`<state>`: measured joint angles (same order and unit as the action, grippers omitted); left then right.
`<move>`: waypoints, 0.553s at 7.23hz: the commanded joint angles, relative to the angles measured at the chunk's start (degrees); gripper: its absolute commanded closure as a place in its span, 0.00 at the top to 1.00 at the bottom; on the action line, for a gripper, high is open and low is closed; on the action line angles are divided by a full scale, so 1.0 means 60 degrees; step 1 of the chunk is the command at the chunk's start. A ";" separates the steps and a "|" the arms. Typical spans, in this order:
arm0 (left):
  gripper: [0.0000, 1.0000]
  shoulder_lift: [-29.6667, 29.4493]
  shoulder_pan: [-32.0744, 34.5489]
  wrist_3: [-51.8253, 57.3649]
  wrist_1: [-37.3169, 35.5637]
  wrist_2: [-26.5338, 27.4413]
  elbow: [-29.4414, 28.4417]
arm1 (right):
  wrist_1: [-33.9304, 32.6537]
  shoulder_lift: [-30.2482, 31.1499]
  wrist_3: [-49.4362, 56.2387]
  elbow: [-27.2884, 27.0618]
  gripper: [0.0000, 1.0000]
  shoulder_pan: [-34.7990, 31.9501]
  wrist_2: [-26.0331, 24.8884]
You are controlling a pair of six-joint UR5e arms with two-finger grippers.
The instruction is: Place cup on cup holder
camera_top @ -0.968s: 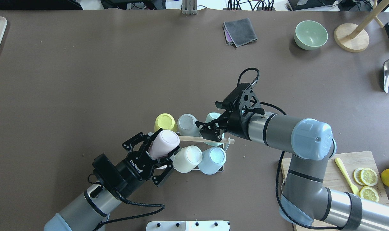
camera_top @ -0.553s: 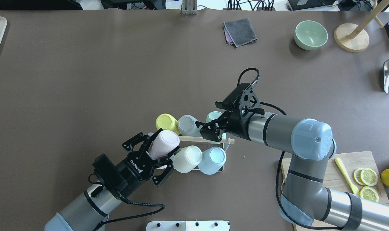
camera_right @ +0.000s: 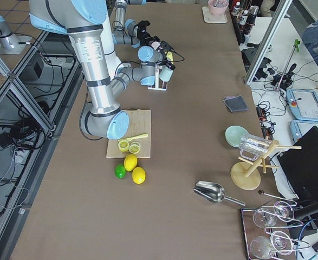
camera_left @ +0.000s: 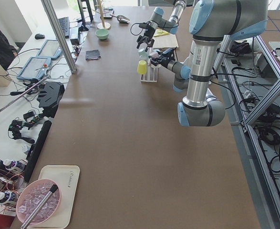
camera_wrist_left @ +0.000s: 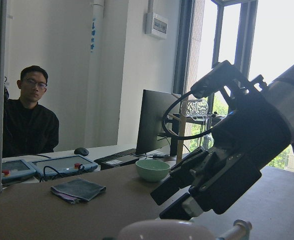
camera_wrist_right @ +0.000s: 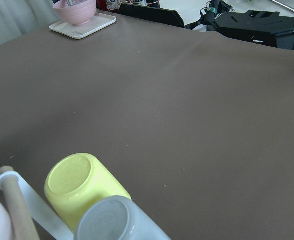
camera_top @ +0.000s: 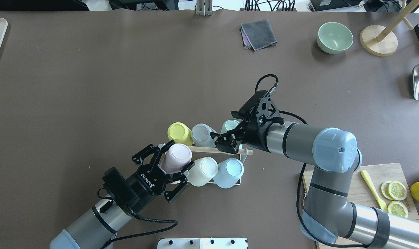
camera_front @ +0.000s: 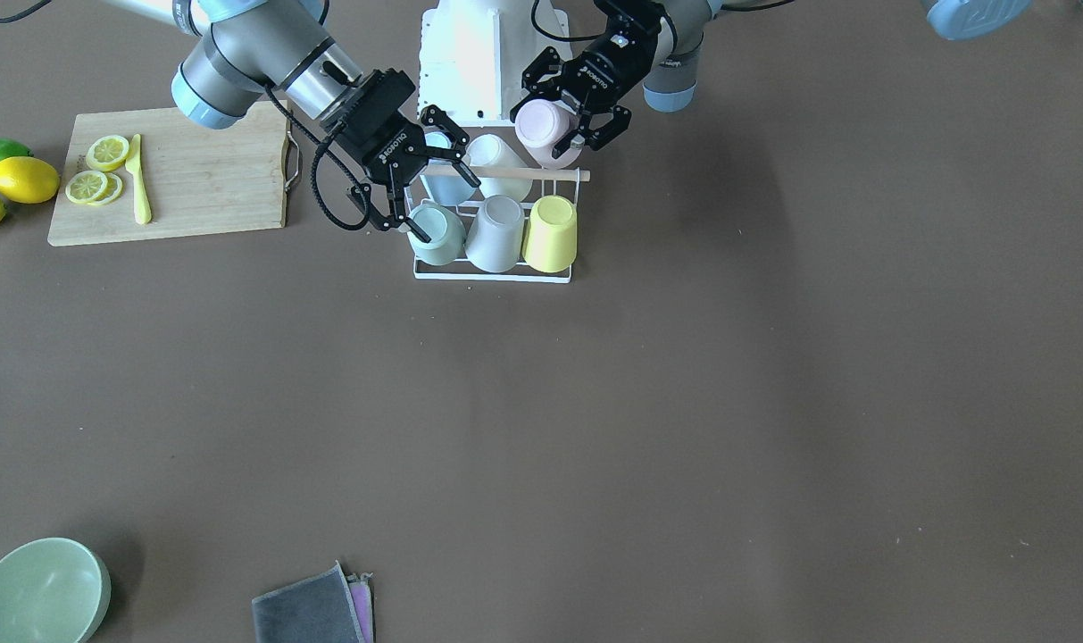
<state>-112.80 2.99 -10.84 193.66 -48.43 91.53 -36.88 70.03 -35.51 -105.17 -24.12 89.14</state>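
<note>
Ideally, the left gripper [camera_top: 175, 160], pinching the pink cup [camera_top: 179, 155] at lower centre, needed to seat it squarely on the cup holder [camera_top: 209, 149] before releasing; the right gripper [camera_top: 226, 142] had its jaws spread.

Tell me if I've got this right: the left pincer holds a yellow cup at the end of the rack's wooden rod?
Not quite. The left pincer holds a pink cup, not a yellow one, as the overhead exterior view shows. The yellow cup sits on the cup holder. The pink cup is indeed at the wooden rod's end.
</note>
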 commanded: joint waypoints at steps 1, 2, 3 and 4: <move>0.98 0.0006 0.0014 0.0005 -0.0035 0.0000 0.0082 | -0.1431 -0.0011 0.0015 -0.0835 1.00 -0.0154 0.0434; 0.98 0.0006 0.0130 0.0077 -0.0078 -0.0058 0.0314 | -0.2515 -0.0055 0.0015 -0.1393 1.00 -0.0271 0.0741; 0.98 0.0050 0.0349 0.0412 -0.0340 -0.0102 0.0795 | -0.3497 -0.0099 0.0029 -0.1732 1.00 -0.0577 0.1310; 0.98 0.0079 0.0757 0.0415 -0.1271 -0.0523 0.1337 | -0.4348 -0.0099 0.0116 -0.1924 1.00 -0.1030 0.1968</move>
<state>-112.54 5.20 -9.05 190.73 -49.56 96.04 -56.23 69.55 -35.24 -114.66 -27.55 96.60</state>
